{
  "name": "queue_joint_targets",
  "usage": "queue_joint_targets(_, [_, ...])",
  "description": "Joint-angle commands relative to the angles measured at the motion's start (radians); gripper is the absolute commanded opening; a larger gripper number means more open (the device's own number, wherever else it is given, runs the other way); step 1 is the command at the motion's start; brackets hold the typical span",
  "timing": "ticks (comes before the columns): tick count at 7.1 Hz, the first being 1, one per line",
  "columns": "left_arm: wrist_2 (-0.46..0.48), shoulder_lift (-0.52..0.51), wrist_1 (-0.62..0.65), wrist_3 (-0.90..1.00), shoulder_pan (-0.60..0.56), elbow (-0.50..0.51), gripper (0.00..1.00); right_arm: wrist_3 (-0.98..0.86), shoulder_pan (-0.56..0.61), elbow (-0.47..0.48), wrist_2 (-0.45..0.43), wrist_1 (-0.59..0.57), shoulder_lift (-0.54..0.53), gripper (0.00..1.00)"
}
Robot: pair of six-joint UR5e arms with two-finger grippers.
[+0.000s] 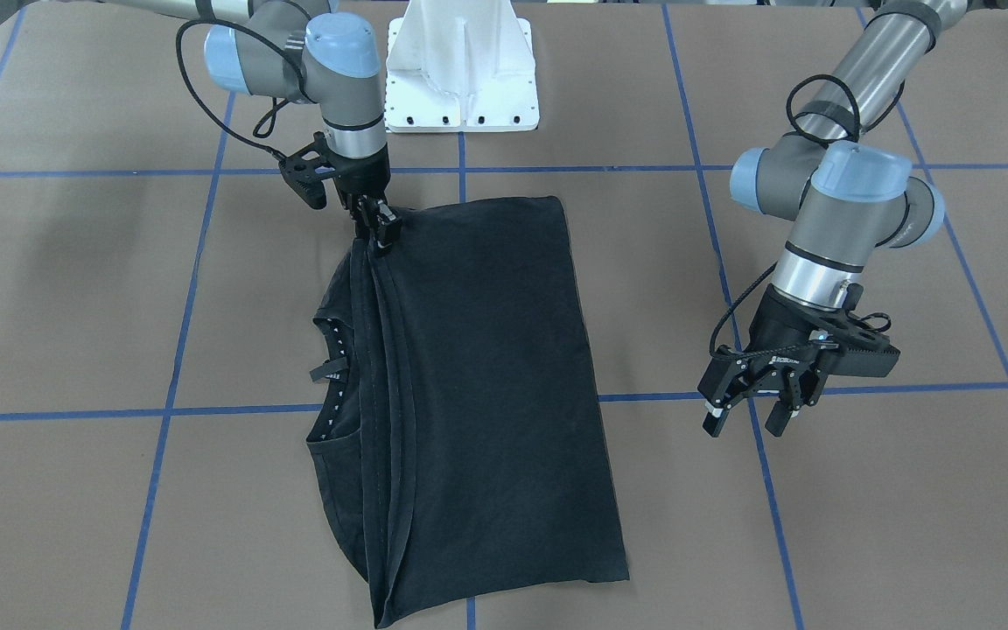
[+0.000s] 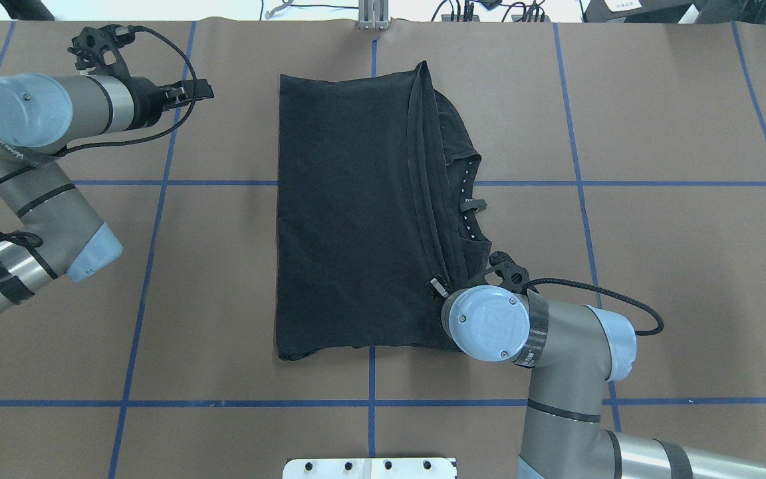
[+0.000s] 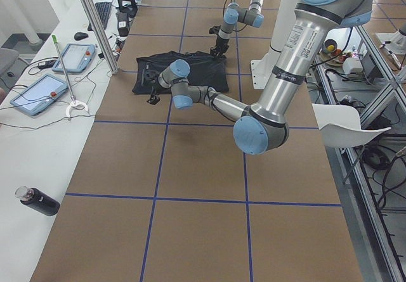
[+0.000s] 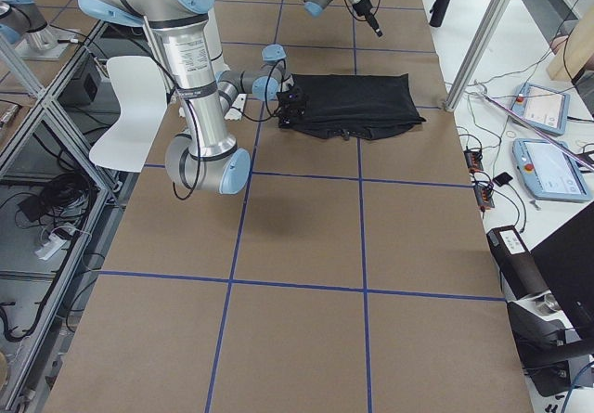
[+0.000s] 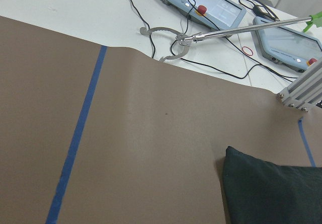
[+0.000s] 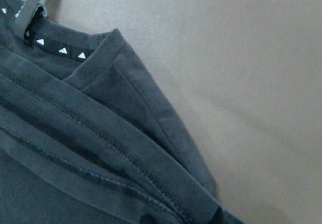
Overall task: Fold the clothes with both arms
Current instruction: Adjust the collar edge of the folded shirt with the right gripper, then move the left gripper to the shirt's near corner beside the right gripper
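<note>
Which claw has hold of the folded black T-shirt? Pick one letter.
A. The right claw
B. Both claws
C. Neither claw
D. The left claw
C: the right claw is still closing on a corner of the black short-sleeved T-shirt, while the left claw hangs open over the bare brown table.

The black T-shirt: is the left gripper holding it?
No, the left gripper hangs open beside the black T-shirt, well apart from it.

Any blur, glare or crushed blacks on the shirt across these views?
Right wrist view: sharp, with crisp stitching on the shirt. Front-facing view: even light, no glare, folds readable. Overhead view: shirt mostly flat black, far strip at the top blown white. Side views: shirt too small for detail.
</note>
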Motion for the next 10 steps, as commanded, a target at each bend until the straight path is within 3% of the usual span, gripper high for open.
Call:
queue_joint_targets(1, [0.0, 0.0, 0.0, -0.001, 0.001, -0.002, 0.98, -0.001, 0.0, 0.003, 0.003, -0.001, 0.001, 0.0])
queue_joint_targets(3, [0.0, 0.0, 0.0, -0.001, 0.001, -0.003, 0.98, -0.003, 0.003, 0.02, 0.01, -0.007, 0.001, 0.0])
queue_joint_targets(5, [-0.002, -0.001, 0.0, -0.058, 0.003, -0.012, 0.98, -0.015, 0.006, 0.104, 0.015, -0.082, -0.013, 0.0])
queue_joint_targets(7, [-0.005, 0.009, -0.001, -0.305, 0.056, -0.099, 0.98, -0.017, 0.005, 0.128, 0.016, -0.092, -0.016, 0.0])
queue_joint_targets(9, [0.024, 0.078, 0.002, -0.526, 0.192, -0.246, 0.98, -0.015, 0.003, 0.18, 0.039, -0.092, -0.042, 0.0])
queue_joint_targets(10, [0.05, 0.151, 0.062, -0.588, 0.283, -0.35, 0.98, -0.015, 0.0, 0.183, 0.039, -0.092, -0.052, 0.0])
